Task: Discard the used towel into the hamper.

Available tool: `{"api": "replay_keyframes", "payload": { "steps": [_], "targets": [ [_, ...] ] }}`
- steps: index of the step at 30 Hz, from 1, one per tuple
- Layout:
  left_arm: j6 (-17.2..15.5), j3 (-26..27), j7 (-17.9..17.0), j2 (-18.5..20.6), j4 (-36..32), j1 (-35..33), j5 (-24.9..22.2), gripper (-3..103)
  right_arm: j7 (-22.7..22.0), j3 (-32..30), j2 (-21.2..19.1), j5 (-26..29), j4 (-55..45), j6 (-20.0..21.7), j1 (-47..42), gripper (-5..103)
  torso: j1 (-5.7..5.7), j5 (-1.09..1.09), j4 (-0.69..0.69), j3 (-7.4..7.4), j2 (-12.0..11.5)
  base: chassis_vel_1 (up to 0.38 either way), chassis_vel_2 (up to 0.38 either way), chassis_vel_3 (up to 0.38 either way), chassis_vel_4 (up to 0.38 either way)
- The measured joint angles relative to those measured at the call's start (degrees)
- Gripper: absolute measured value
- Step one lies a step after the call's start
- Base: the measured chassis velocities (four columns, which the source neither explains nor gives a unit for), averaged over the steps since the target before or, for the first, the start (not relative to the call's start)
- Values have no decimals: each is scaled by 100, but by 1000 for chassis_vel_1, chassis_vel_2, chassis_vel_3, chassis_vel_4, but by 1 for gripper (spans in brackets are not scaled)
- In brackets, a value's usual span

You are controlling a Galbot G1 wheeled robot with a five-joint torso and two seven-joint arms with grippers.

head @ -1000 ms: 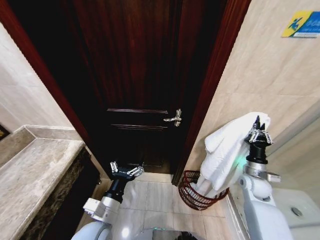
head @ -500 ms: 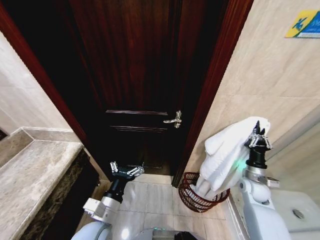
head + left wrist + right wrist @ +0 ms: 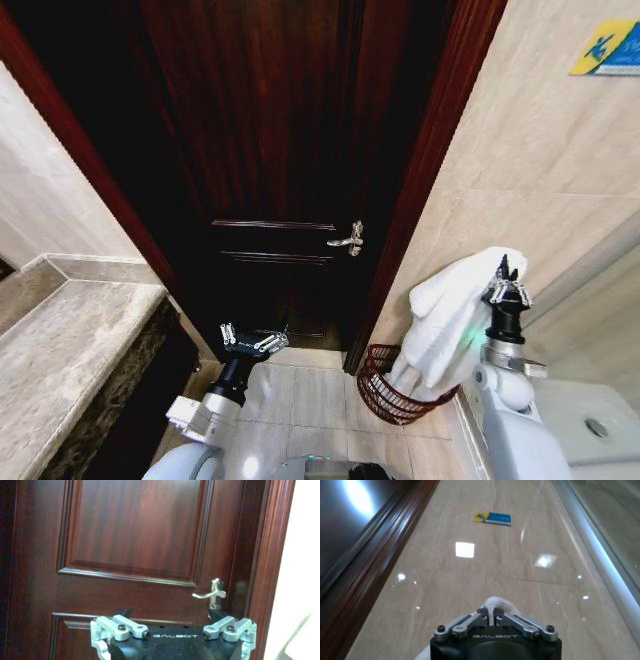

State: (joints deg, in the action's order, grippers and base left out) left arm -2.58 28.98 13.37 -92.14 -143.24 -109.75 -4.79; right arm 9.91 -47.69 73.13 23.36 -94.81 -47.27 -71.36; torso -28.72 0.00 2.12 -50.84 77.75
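Observation:
A white towel [image 3: 445, 312] hangs from my right gripper [image 3: 506, 276], which is shut on its upper end at the right of the head view. The towel's lower end dangles into the hamper [image 3: 385, 388], a dark red-brown wire basket on the floor by the door frame. In the right wrist view a tuft of the towel [image 3: 496, 603] sticks out between the closed fingers of the right gripper [image 3: 494, 618]. My left gripper [image 3: 252, 341] is held low in front of the door, open and empty; the left gripper [image 3: 172, 630] also appears in the left wrist view.
A dark wooden door [image 3: 270, 150] with a metal lever handle [image 3: 348, 238] stands ahead. A marble counter [image 3: 60, 350] runs along the left. A beige tiled wall [image 3: 540, 150] with a blue and yellow sign [image 3: 607, 47] is on the right. A white fixture [image 3: 590, 420] sits at the lower right.
My right gripper has come down with the towel, so the towel's lower end reaches deeper into the hamper. The left arm has stayed where it was.

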Motion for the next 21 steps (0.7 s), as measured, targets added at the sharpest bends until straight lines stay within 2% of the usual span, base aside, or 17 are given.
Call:
{"api": "replay_keyframes", "payload": {
  "steps": [21],
  "targets": [
    [0, 0, 0, 0, 0, 0, 0, 100, 129, 88, 52, 73, 844, 10, -15, 4, 0, -1, 0, 0, 0, 0, 0, 0, 0]
  ]
}}
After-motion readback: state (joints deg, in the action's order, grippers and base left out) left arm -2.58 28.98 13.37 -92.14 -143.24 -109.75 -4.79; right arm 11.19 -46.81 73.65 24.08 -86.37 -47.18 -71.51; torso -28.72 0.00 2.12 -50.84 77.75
